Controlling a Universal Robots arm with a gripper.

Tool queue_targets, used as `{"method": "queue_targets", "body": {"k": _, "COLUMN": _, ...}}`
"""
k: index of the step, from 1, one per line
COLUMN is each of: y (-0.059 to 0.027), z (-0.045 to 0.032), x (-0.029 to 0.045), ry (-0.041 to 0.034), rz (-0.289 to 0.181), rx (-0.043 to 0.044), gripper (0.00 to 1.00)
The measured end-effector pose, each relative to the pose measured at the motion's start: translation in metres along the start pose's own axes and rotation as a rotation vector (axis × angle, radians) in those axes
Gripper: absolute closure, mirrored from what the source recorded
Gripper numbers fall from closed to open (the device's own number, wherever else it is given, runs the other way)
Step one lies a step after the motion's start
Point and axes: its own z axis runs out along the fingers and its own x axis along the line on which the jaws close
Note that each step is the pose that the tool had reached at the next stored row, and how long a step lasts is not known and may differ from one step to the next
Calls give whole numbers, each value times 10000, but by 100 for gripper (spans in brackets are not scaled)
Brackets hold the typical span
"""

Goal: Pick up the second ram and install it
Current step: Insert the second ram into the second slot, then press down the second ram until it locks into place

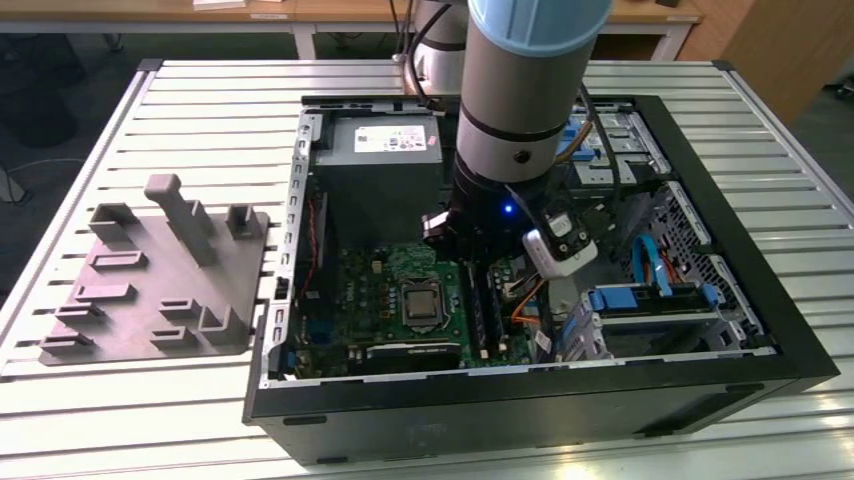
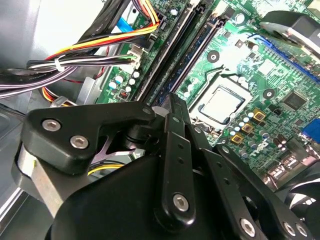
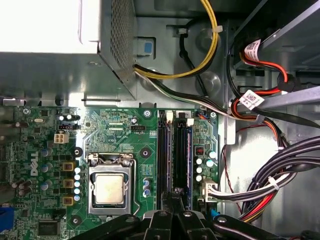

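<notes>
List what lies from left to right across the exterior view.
Grey fixture plate → green motherboard inside the open computer case → robot arm reaching down over the RAM slots → blue cables and drive cage.

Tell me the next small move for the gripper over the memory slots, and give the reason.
Probably a short, straight push down. In the first wrist view the second ram already stands along its slot on the motherboard, beside the processor socket, and the gripper hangs close over one end of the slots. Whether the strip is fully seated cannot be told, so the push should be gentle.
</notes>
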Motion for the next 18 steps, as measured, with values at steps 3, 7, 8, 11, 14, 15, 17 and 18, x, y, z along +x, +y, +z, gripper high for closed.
{"method": "queue_targets", "body": {"k": 3, "y": 0, "z": -1, "x": 0, "ry": 0, "rz": 0, "rx": 0, "gripper": 89}}
{"method": "queue_targets", "body": {"k": 7, "y": 18, "z": 16, "x": 1, "ry": 1, "rz": 2, "rx": 4, "gripper": 89}}
{"method": "queue_targets", "body": {"k": 8, "y": 47, "z": 35, "x": 1, "ry": 2, "rz": 1, "rx": 2, "gripper": 89}}
{"method": "queue_targets", "body": {"k": 11, "y": 164, "z": 93, "x": 2, "ry": 3, "rz": 1, "rx": 0, "gripper": 89}}
{"method": "queue_targets", "body": {"k": 14, "y": 284, "z": 152, "x": 4, "ry": 3, "rz": 0, "rx": 1, "gripper": 89}}
{"method": "queue_targets", "body": {"k": 15, "y": 313, "z": 171, "x": 5, "ry": 3, "rz": 0, "rx": 0, "gripper": 89}}
{"method": "queue_targets", "body": {"k": 17, "y": 366, "z": 208, "x": 6, "ry": 3, "rz": 0, "rx": 0, "gripper": 89}}
{"method": "queue_targets", "body": {"k": 18, "y": 381, "z": 227, "x": 7, "ry": 3, "rz": 0, "rx": -2, "gripper": 89}}
